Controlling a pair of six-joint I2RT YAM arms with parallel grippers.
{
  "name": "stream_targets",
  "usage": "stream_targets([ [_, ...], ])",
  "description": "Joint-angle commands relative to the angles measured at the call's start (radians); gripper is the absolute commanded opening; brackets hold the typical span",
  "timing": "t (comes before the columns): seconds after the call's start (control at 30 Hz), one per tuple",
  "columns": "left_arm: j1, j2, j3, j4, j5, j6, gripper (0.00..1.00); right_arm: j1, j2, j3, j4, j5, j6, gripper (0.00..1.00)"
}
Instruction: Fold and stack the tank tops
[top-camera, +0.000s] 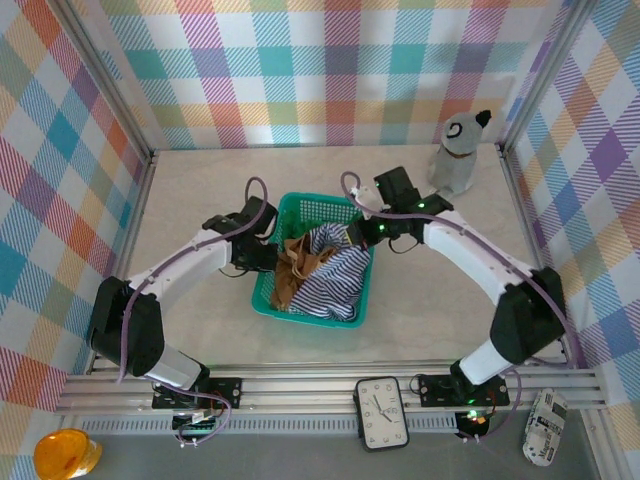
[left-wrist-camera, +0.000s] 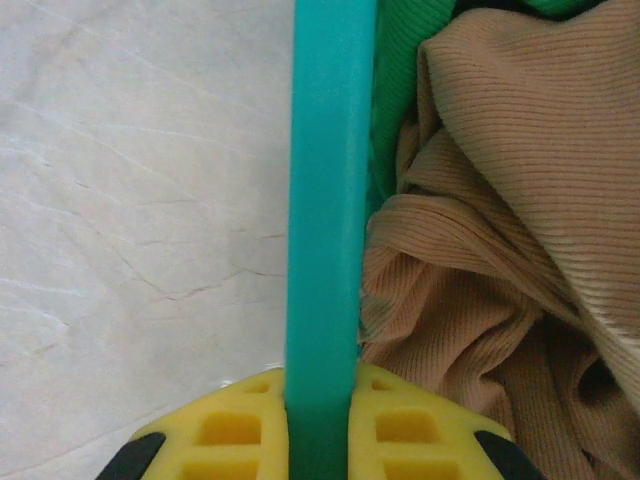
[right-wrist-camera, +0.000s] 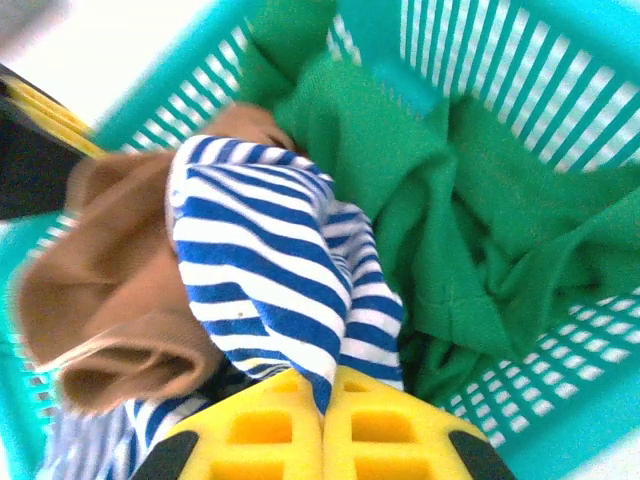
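- Left fingers (left-wrist-camera: 365, 405): nearly closed, clamping the rim of the teal mesh basket (left-wrist-camera: 325, 200).
- Right fingers (right-wrist-camera: 300, 430): pinched shut on the striped tank top (right-wrist-camera: 270, 270), which lies in the basket with the tan top (right-wrist-camera: 110, 290) and green top (right-wrist-camera: 440, 210).
- Risk, I judge: lifting drags the tangled tan top along, or tips the basket.

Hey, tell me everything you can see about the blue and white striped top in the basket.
The striped tank top is soft knit cloth in navy and white stripes, crumpled and unfolded. It lies inside the teal mesh basket. One bunched fold rises to the right tool, which is shut on it. The tan top presses against one side; the green top lies against the other.
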Motion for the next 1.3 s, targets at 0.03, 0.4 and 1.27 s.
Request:
stream_targets([
  [0.03, 0.098, -0.002, 0.031, -0.100, -0.088, 0.122, 0.00, -0.007, -0.130, 0.153, 0.031, -0.001, 0.032, 0.00],
  [0.4, 0.439, 0.117, 0.187, -0.131, -0.133, 0.343, 0.00, -0.014, -0.260, 0.429, 0.053, 0.145, -0.053, 0.00],
  [1.27, 0.682, 0.672, 0.787, -0.146, -0.746, 0.535, 0.31, -0.156, -0.335, 0.021, 0.117, -0.079, 0.117, 0.00],
])
